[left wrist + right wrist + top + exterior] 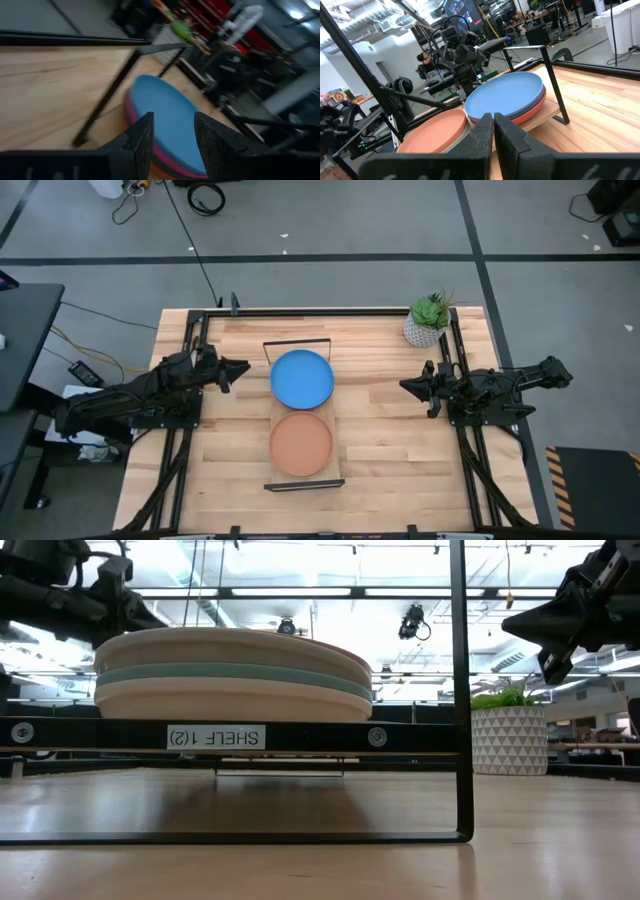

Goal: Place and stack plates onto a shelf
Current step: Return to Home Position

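The slatted light-wood tabletop point(390, 440) is smooth butcher-block with visible grain and, in the low view, a soft sheen that carries dull shadows. The long light-wood shelf board point(547, 112) has the same pale, smooth finish. Its thin black wire frame point(462, 690) looks like painted metal, satin rather than shiny. The round bright blue plate point(302, 378) and the round terracotta plate point(301, 444) are both matt and even, without glare. The left gripper point(173, 116) has dark fingers point(142, 142) with a rough, grainy, plastic-like face; those of the right gripper point(493, 119) look alike. The white triangle-patterned pot point(508, 740) is matt.
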